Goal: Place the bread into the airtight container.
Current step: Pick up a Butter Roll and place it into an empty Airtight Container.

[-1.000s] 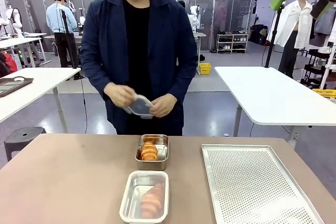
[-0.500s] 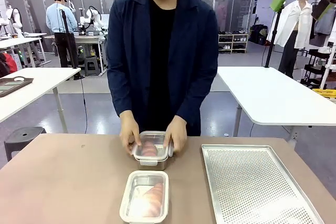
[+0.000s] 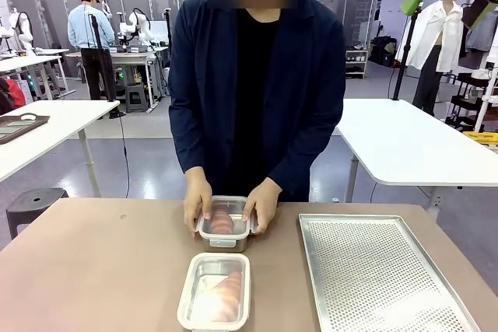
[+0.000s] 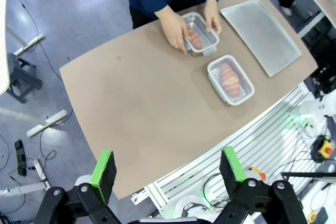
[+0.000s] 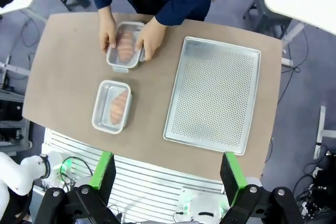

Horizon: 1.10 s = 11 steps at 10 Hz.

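Observation:
Two metal airtight containers sit mid-table. In the far container (image 3: 225,235) (image 4: 201,34) (image 5: 125,45) lies a bread (image 3: 221,221) under a clear lid, and the person's hands (image 3: 261,205) press on both sides of that lid. The near container (image 3: 215,291) (image 4: 230,78) (image 5: 112,107) holds another bread (image 3: 224,296) under a clear lid. My left gripper (image 4: 167,170) and right gripper (image 5: 167,171) hang high above the table, both open with nothing between their fingers.
A perforated metal tray (image 3: 381,270) (image 4: 261,27) (image 5: 212,94) lies to the right of the containers. The person stands at the far table edge. Bare brown tabletop (image 3: 93,270) stretches to the left.
The person has brought the clear lid down from chest height onto the far container and now presses it with both hands. Neither gripper has changed.

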Motion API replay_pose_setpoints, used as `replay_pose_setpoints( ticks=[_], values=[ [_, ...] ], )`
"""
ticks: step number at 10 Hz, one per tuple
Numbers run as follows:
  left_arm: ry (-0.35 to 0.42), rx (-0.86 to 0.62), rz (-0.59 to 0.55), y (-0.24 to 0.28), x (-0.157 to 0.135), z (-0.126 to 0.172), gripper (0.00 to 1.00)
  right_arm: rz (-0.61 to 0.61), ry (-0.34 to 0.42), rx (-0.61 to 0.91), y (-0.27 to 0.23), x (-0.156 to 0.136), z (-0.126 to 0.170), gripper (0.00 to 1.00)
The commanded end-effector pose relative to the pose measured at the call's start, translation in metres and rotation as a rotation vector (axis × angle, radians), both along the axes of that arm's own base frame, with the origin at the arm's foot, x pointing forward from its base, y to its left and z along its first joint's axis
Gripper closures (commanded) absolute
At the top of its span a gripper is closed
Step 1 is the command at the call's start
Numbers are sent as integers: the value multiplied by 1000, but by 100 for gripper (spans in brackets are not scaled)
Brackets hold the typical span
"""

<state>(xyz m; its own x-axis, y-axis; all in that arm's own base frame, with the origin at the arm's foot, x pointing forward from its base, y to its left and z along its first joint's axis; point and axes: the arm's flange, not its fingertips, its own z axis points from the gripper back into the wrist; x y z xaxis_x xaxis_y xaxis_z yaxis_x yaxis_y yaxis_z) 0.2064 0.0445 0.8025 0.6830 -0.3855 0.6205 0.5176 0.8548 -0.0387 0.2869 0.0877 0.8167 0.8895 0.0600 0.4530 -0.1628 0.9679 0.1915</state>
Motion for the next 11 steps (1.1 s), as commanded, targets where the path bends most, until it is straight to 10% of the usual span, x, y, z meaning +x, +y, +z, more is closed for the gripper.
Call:
replay_pose_setpoints(
  ticks=[1,11],
  values=[
    [6,1,-13,-1,-1,2,0,12,6,5,0,-1,1,0],
    [6,1,-13,-1,-1,2,0,12,6,5,0,-1,1,0]
  ],
)
